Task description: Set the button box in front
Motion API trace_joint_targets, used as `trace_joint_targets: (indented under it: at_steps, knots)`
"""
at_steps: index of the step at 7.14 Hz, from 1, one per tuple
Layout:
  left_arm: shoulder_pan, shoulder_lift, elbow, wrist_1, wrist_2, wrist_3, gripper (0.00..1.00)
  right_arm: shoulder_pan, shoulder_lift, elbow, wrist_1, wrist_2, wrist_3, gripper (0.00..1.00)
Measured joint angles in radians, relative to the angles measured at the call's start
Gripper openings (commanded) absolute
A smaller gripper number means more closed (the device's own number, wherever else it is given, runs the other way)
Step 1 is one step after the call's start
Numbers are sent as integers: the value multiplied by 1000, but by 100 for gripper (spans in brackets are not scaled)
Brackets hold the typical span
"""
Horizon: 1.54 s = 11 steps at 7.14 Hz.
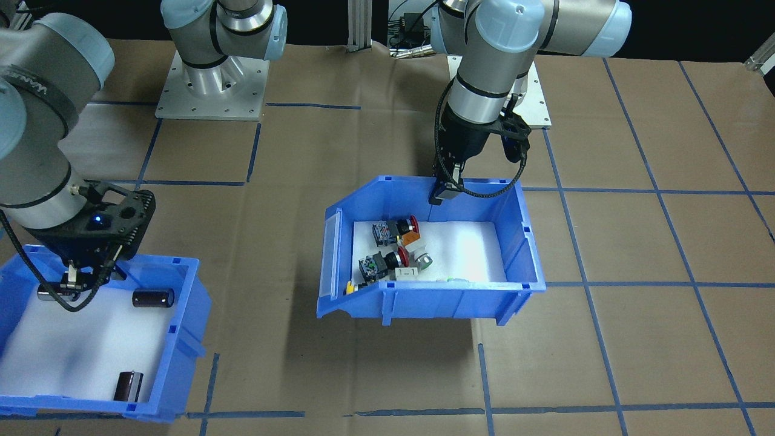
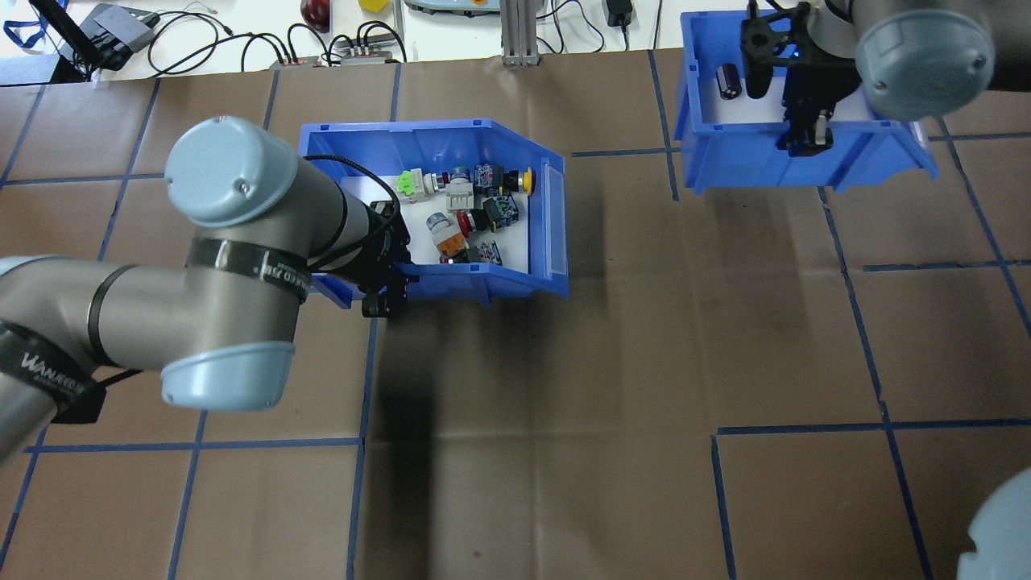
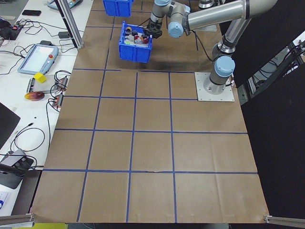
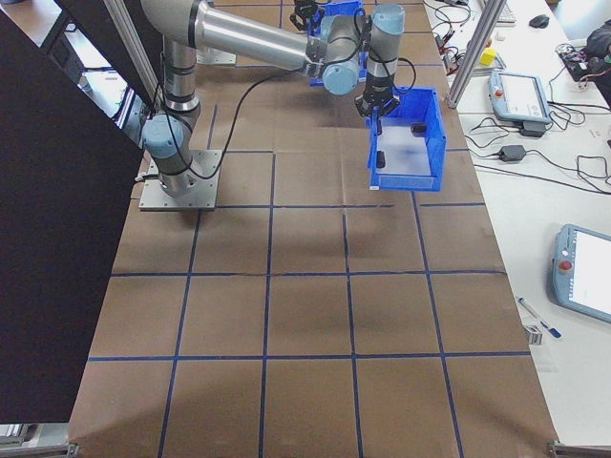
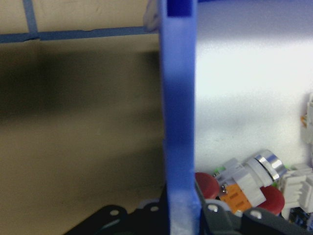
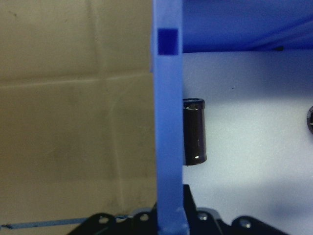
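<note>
at the robot's side of the worktop, left hand pinches the near wall of the button box, which sits mid-worktop, possibly lifted. keep it level so switches stay put. farther off, right hand clamps the capacitor bin wall.

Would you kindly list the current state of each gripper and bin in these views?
Left gripper: shut on the button box wall.
Right gripper: shut on the capacitor bin wall.
Button box: tilted, switches gathered toward its lower end.
Capacitor bin: held at the rim, capacitors loose inside.
</note>
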Motion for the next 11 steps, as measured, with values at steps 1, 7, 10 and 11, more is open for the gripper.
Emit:
trace_joint_targets:
  at_steps: [1,7,10,11]
  knots:
    - [4,-101,99,-6,-6,0,0,-48,-68,93,-4,5,-54,6]
    - [-109,-408,355,2,-79,-136,12,-92,-248,366,-30,6,-214,6]
    - [-117,-421,365,-6,-39,-128,99,-93,-260,369,-25,4,-210,6]
    - [-118,-417,367,-26,-16,-128,99,-93,-264,372,-20,3,-209,6]
